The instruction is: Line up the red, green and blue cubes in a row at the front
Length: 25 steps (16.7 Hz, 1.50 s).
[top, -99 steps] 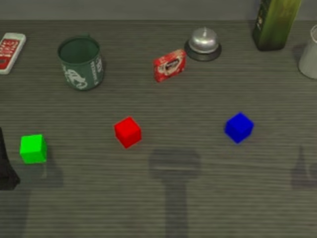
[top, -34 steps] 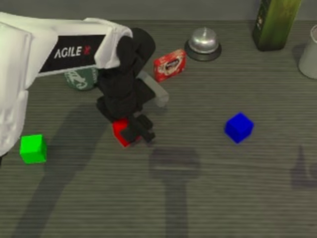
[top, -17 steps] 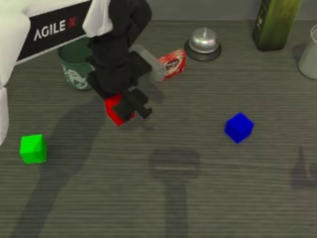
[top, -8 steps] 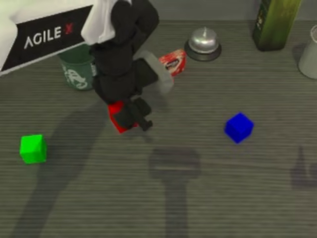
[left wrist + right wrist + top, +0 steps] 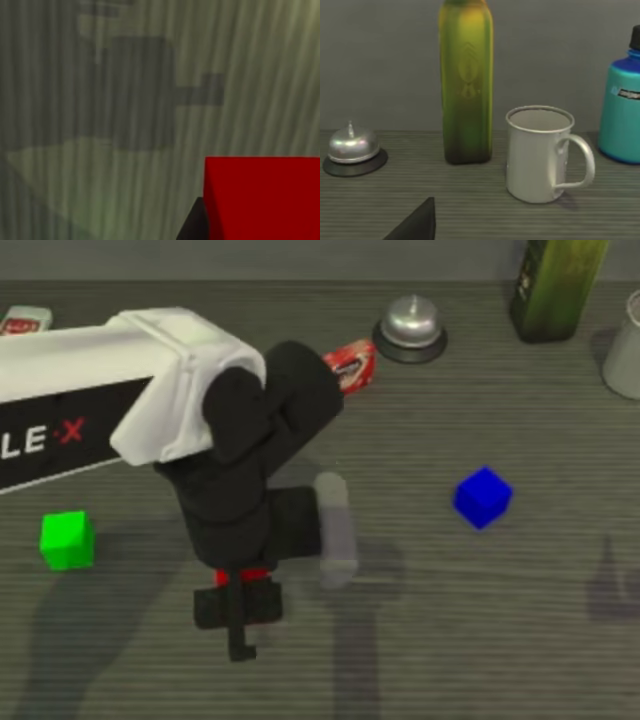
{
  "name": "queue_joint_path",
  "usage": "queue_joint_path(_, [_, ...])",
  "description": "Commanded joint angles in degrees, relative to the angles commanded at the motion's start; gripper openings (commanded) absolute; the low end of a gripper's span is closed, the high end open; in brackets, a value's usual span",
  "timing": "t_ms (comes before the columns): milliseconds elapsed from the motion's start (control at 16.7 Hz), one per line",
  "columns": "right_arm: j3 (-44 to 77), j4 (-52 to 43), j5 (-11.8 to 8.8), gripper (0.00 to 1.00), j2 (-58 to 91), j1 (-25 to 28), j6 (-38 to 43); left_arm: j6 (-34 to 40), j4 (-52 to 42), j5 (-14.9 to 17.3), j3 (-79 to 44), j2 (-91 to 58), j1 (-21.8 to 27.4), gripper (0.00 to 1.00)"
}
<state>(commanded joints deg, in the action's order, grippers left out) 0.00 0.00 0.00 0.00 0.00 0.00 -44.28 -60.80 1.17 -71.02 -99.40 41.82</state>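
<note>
1. The left gripper (image 5: 238,615) is shown toward the table's front edge, its jaws closed on the red cube (image 5: 245,578), which is mostly hidden under the wrist
2. The green cube (image 5: 67,540) is seen near the table's left edge; the blue cube (image 5: 483,497) lies right of centre, well apart
3. The cubes are judged light, rigid and glossy, hence slippery; opposite flat faces are best gripped squarely
4. The right gripper's jaws cannot be told
</note>
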Motion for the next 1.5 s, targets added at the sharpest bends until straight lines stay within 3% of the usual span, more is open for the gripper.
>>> queue_joint_path(480, [0.0,0.0,0.0,1.0,0.0,0.0,0.0,-2.32,1.41,-0.01,3.32,2.16,1.5,0.0])
queue_joint_path(900, [0.0,0.0,0.0,1.0,0.0,0.0,0.0,-2.26,15.69,0.04,11.76,-3.12,1.64,0.0])
queue_joint_path(1200, [0.0,0.0,0.0,1.0,0.0,0.0,0.0,-2.3,16.57,0.05,12.42,-3.59,1.7,0.0])
queue_joint_path(1500, [0.0,0.0,0.0,1.0,0.0,0.0,0.0,-2.3,16.57,0.05,12.42,-3.59,1.7,0.38])
